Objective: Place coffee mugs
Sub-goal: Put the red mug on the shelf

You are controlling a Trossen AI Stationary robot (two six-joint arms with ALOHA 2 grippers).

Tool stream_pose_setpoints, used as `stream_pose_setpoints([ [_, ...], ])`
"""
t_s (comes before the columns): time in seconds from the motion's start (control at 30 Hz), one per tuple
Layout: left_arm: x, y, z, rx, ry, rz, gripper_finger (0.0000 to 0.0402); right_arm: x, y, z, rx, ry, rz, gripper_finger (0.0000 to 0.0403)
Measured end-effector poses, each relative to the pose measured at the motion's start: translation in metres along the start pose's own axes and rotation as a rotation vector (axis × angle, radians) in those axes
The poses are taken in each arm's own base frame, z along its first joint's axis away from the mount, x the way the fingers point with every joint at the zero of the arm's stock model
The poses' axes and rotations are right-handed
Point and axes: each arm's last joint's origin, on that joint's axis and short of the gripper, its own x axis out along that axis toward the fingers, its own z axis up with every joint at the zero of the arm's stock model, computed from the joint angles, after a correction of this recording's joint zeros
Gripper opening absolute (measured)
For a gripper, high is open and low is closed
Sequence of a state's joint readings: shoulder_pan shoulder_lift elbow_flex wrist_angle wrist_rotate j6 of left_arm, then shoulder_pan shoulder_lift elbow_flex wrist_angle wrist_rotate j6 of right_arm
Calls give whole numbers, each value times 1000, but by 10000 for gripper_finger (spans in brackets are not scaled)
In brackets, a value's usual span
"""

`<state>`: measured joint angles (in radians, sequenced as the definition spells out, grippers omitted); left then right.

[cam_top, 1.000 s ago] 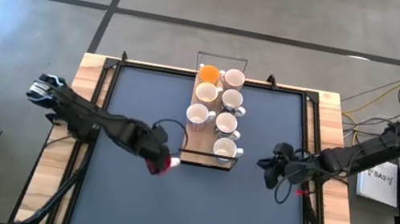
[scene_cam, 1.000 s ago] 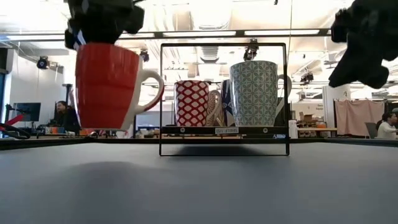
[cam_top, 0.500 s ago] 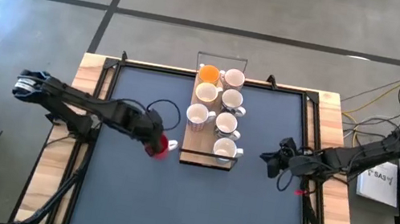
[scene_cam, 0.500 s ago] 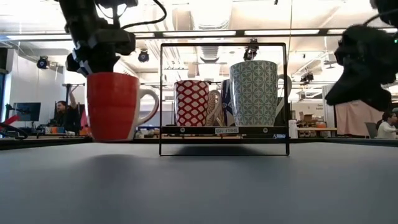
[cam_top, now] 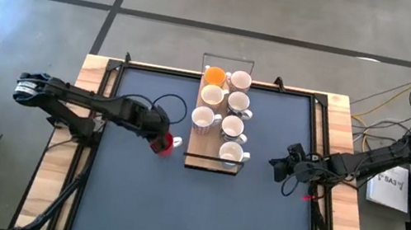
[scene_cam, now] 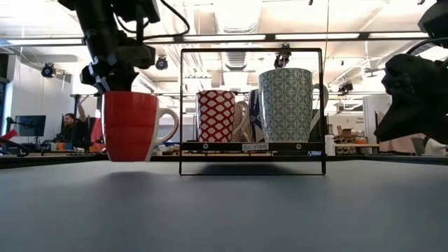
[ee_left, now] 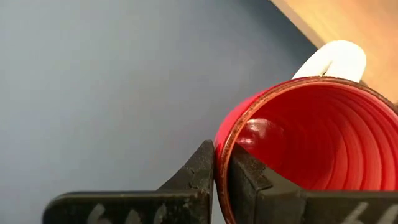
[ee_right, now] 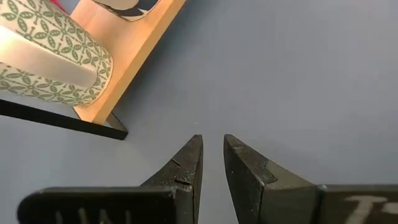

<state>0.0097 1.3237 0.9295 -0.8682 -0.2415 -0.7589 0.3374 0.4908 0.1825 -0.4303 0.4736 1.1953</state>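
the table (cam_top: pixel 197 214) is a dark mat framed in pale wood, and at its far middle sits the wooden board (cam_top: pixel 195 134) inside a thin black wire frame (scene_cam: pixel 252 112), carrying seven of the coffee mugs in two rows: the orange mug (cam_top: pixel 214 75) at the far end and six pale ones behind it toward the near end, where the green-patterned mug (scene_cam: pixel 287 105) stands. the left arm (cam_top: pixel 82 101) reaches in from the left edge, and the left end effector (ee_left: pixel 221 180) is pressed together on the rim of the red mug (cam_top: pixel 163 144), one finger outside the wall and one inside. the red mug is just beside the board's near left corner, off the board, and in the low view its base looks down on or barely above the table, handle toward the board. the board's left row seems to have a free place at its near end, so the step in hand looks like getting this mug up onto it. to do that well, i would lift enough for the base to clear the board's edge and pass under the frame's top bar, keep the mug upright since a rim pinch lets it swing, bring it in without knocking the neighbouring white mug (cam_top: pixel 202 118), and let go only once the base sits flat. the right end effector (ee_right: pixel 211 163) waits low over the table near the right edge, well apart from the board, its fingers slightly spread and holding nothing.
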Motion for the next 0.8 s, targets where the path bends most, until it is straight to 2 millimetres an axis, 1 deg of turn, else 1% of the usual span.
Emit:
stream_pose_setpoints([
  [0.13,5,5,5,-43,17,9,12,0,-1,-1,-21,4,-8,54],
  [0.27,6,7,7,-106,27,9,13,0,-2,-1,-78,9,-10,54],
  [0.37,7,7,7,-150,36,-2,12,0,-2,-2,-149,35,6,54],
  [0.6,7,7,8,-245,39,-8,12,0,-2,-2,-254,52,16,54],
  [0.8,7,7,8,-314,39,-8,13,0,-6,-3,-318,48,-24,54],
])
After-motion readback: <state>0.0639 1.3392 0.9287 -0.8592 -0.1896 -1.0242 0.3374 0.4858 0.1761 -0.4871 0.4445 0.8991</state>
